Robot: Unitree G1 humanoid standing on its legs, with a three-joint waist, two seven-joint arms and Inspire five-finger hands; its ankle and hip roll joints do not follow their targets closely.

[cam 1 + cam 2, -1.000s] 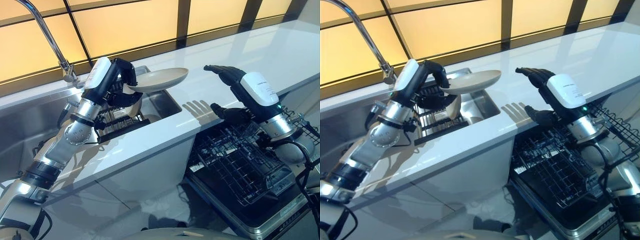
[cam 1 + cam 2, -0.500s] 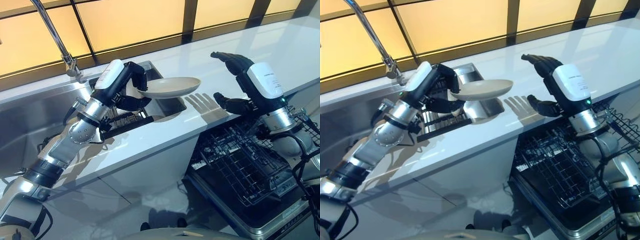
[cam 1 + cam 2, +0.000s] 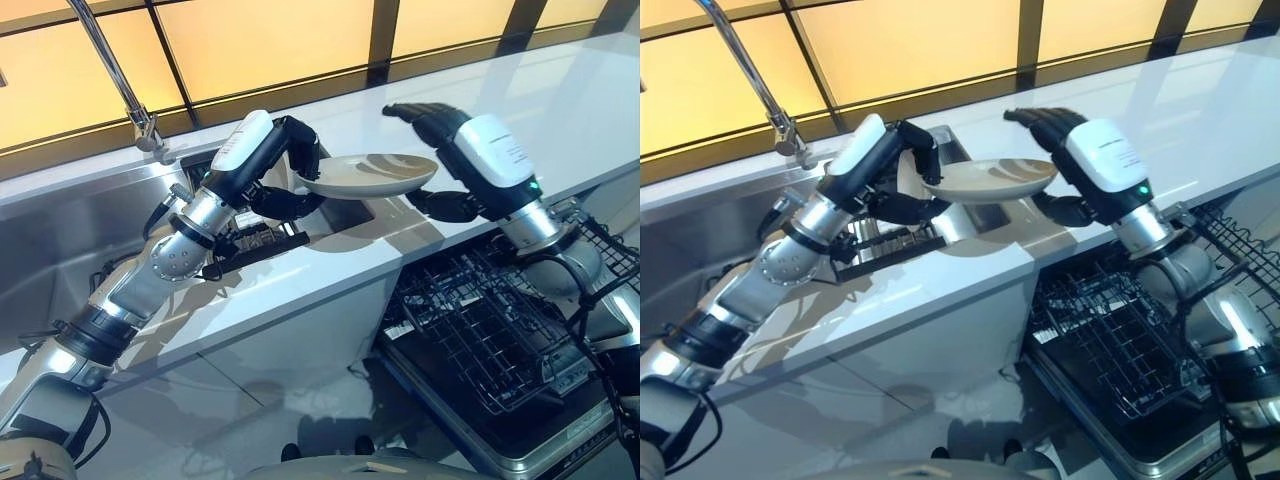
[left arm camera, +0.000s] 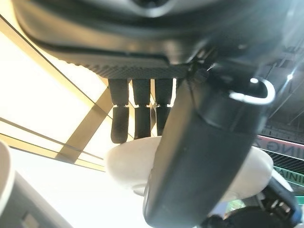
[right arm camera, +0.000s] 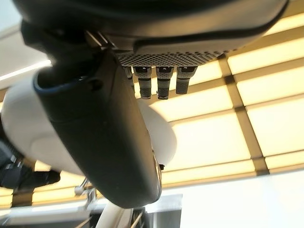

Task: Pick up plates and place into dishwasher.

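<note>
1. Left eye view is showing the long white glossy countertop (image 3: 330,270) running across the scene, with amber window panels (image 3: 270,40) glowing behind it.
2. Set into the countertop on the robot's left, the stainless steel sink (image 3: 60,240) is sitting under a tall curved chrome faucet (image 3: 110,70), with a dark dish rack (image 3: 255,245) lying in the basin near its right end.
3. Below the countertop on the robot's right, the open dishwasher's dark wire rack (image 3: 490,340) is standing pulled out.
4. The shallow cream-coloured ceramic plate (image 3: 372,173) is hanging level in the air above the sink's right end and the countertop, between the two hands, well above the dishwasher rack.
5. The left hand (image 3: 292,170) is gripping the plate's left rim, with fingers curled over the top and thumb underneath, as the left wrist view is showing with the fingers (image 4: 135,121) lying across the pale dish.
6. The right hand (image 3: 440,140) is closing on the plate's right rim, with its fingers arching over the top and its thumb under the edge, not yet gripping it.
</note>
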